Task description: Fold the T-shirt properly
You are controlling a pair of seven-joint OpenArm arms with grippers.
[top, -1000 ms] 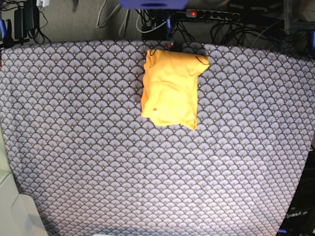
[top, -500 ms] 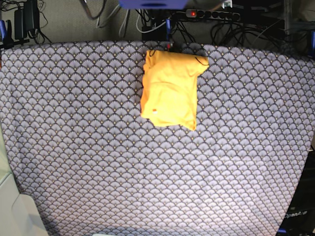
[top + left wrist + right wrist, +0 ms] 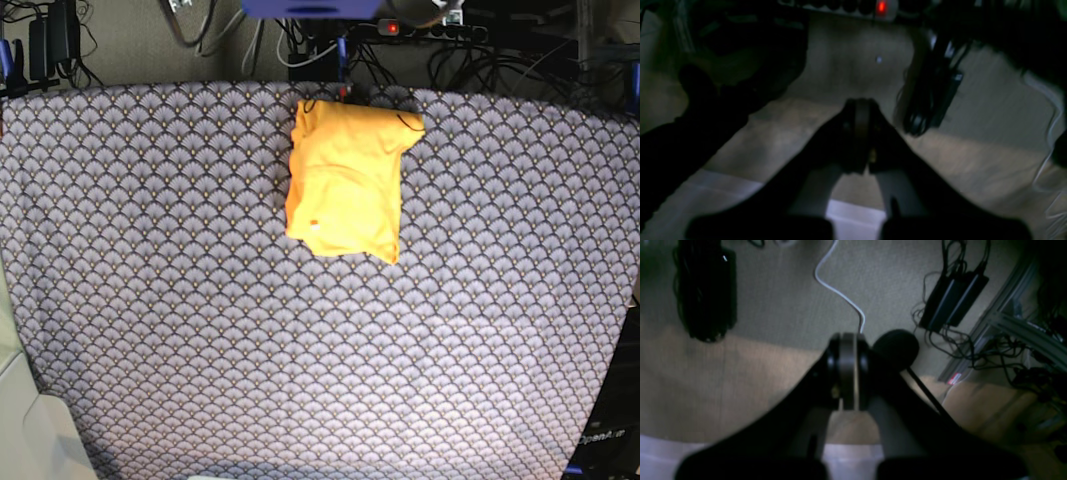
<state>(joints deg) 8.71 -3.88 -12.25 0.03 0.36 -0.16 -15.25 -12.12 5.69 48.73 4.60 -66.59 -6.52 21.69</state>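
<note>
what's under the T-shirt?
The T-shirt lies folded on the scale-patterned table cloth, which shows on every side of it. Its upper edge reaches the cloth's far edge, near dark cables. Whatever sits directly beneath the folded layers is covered.

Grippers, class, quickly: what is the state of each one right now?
Left gripper: closed, holding nothing.
Right gripper: closed, holding nothing.
</note>
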